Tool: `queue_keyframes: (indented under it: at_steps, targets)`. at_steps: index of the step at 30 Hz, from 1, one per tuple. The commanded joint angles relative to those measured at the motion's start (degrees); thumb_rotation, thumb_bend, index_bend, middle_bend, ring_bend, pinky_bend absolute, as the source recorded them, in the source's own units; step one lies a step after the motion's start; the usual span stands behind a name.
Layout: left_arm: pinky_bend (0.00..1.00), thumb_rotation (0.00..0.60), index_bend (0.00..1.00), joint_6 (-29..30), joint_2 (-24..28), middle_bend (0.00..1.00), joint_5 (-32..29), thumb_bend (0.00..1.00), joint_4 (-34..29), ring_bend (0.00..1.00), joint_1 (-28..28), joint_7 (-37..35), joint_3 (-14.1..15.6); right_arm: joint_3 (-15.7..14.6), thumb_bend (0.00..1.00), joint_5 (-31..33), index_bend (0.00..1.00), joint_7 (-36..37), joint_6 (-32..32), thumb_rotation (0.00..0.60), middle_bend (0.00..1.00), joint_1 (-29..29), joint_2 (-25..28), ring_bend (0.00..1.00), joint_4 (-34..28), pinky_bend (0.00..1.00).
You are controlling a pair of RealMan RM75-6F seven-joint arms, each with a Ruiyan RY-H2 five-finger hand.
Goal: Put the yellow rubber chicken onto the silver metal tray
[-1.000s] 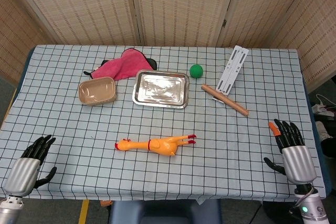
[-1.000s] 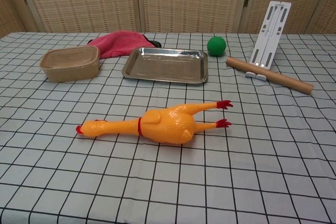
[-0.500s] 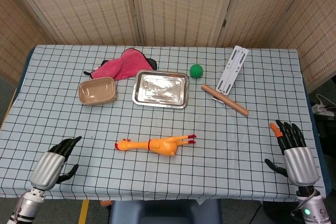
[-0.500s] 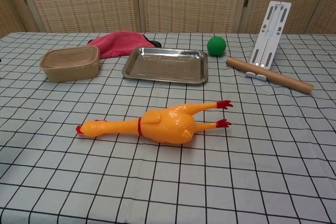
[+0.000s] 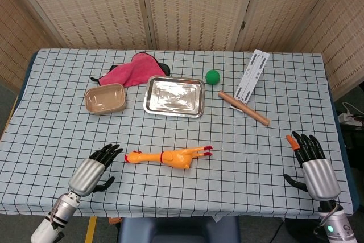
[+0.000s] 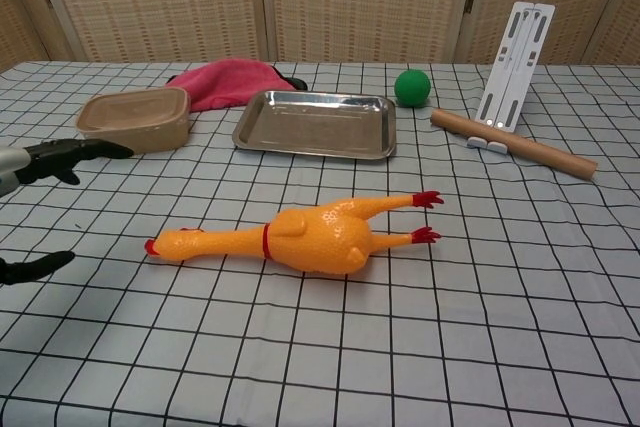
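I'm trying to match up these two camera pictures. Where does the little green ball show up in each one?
Head view: the green ball sits toward the far side of the table, right of centre, just right of the silver metal tray.
Chest view: the green ball is near the top, right of centre, just past the tray's far right corner.
Shared landmark: the white stand, to the right of the ball in both.
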Motion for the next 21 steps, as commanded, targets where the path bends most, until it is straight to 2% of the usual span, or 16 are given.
queue_keyframes:
  at_steps: [1,6,21]
  targets:
    - [0.11,0.6,0.05,-1.8,-1.3,0.01,-0.2,0.37,0.3,0.0,-1.9,-0.4,-0.5,-0.1,0.07,0.0,0.0,0.1,-0.2,0.6,0.0,0.0,0.1,0.0,-0.1,0.0]
    - [0.08,0.6,0.07,-3.8,-4.8,0.05,-1.1,0.37,3.4,0.01,-4.7,1.8,-2.2,-0.4,0.07,-0.1,0.0,0.7,-0.5,0.6,0.0,0.0,0.8,0.0,-0.6,0.0]
    - [0.09,0.6,0.07,-13.0,-12.3,0.05,-9.3,0.37,9.8,0.01,-11.7,2.7,-4.8,-0.4,0.07,0.4,0.0,1.0,-1.0,0.6,0.0,0.1,1.3,0.0,-0.7,0.0]
